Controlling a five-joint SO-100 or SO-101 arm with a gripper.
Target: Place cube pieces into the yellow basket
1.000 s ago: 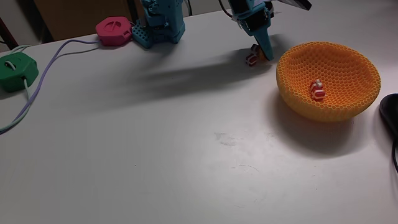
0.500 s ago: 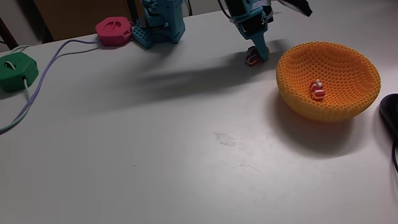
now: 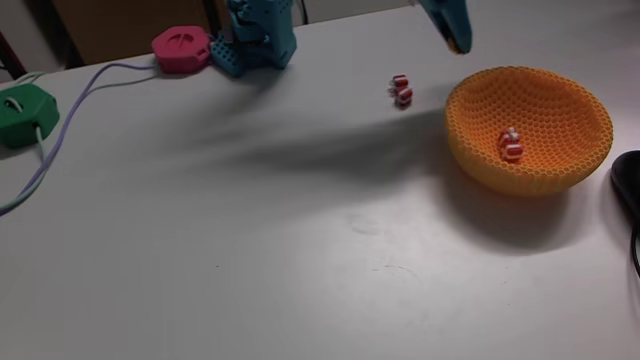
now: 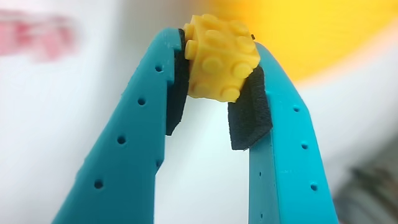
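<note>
Where the gripper [image 4: 219, 74] is seen in the wrist view, a yellow cube [image 4: 221, 57] is clamped between its black pads [image 4: 249, 118], near the fingertips. 
- Yellow cube: studded, judged rigid, very light, smooth plastic; best taken on two opposite flat faces, as now; slipping is thought possible since little pad overlaps it. 
- Basket [image 3: 590, 125]: on the table [image 3: 250, 250], just beside and below the raised gripper [image 3: 455, 40] in the fixed view. 
- Striped cubes: two lie in the basket [image 3: 512, 146]; others rest on the table left of it [image 3: 402, 91].
</note>
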